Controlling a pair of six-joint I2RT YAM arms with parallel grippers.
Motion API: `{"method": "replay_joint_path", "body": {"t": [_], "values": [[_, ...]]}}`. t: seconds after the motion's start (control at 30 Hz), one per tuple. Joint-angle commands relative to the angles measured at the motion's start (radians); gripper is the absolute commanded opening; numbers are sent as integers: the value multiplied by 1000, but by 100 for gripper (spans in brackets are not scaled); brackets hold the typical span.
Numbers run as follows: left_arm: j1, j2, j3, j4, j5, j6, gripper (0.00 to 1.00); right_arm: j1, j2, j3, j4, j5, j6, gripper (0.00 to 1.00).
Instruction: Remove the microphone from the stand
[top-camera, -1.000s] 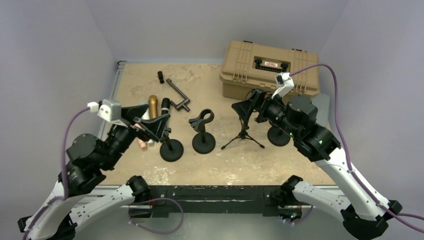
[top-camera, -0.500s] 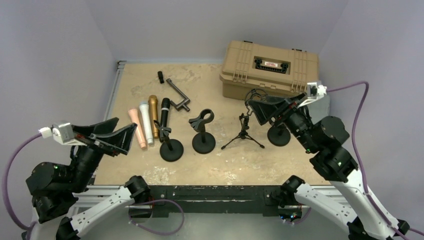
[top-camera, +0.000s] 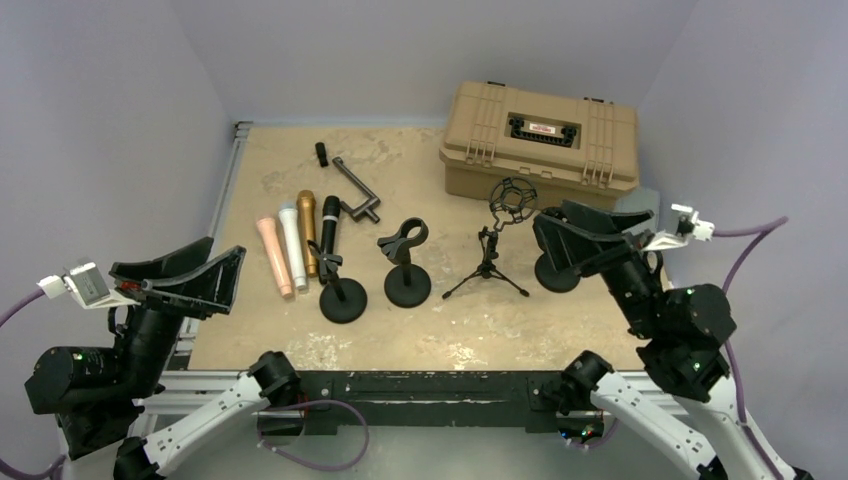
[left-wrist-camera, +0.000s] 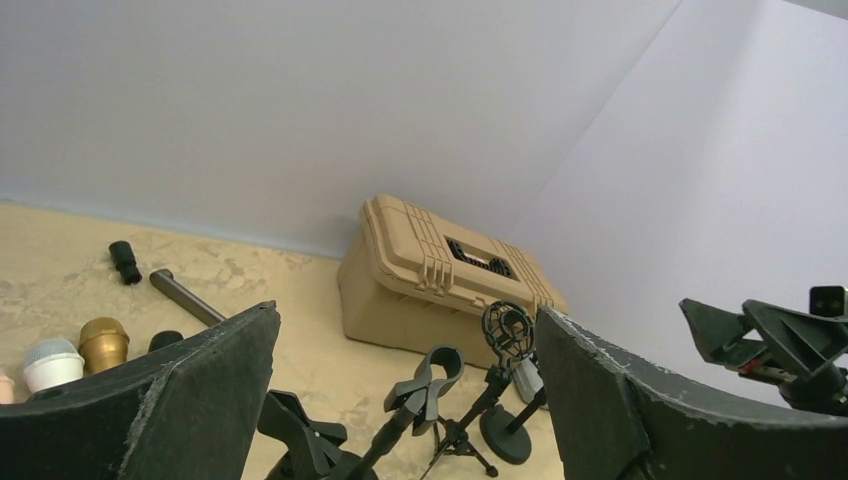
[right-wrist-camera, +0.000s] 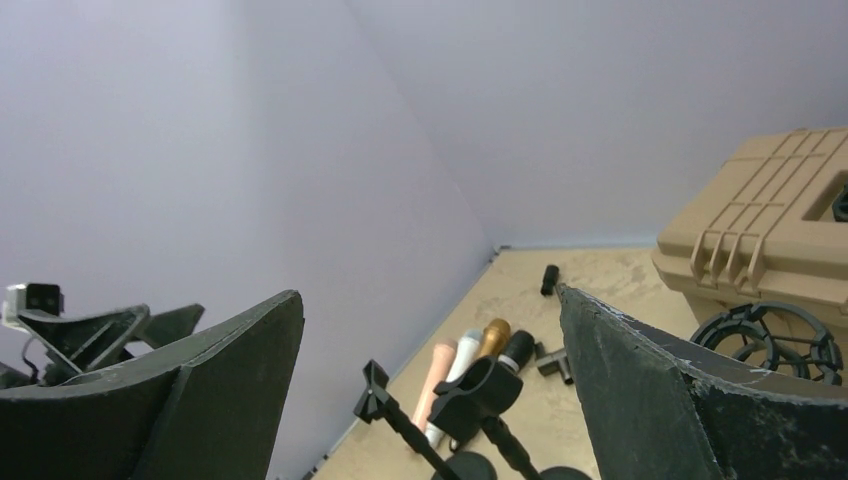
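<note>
Microphone: the slim black handheld microphone (top-camera: 329, 222) lies on the sandy tabletop (top-camera: 450, 330) just beside a gold microphone (top-camera: 306, 222). Its tail ends near the clip of the round-based black stand (top-camera: 343, 300).
Clip: looks empty in the left wrist view.
Grippers: the left gripper (top-camera: 225, 258) and right gripper (top-camera: 540, 235) hover at the near corners, jaws spread wide, holding nothing.
Doing it well: I'd judge the microphone is out. Any further grasp should take it mid-barrel and draw it away from the clip without nudging the stand.

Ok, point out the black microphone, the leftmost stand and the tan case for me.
black microphone (top-camera: 329, 222): top external view, middle of its body.
leftmost stand (top-camera: 343, 301): top external view, its round base.
tan case (top-camera: 480, 115): top external view, left part of its lid.
</note>
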Motion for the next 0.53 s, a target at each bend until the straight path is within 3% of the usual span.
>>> {"method": "replay_joint_path", "body": {"t": [0.0, 0.5], "values": [[3, 1, 21, 37, -16, -23, 96, 6, -55, -14, 65, 60, -11, 99], [3, -4, 20, 41, -22, -26, 96, 6, -169, -41, 46, 154, -9, 99]]}}
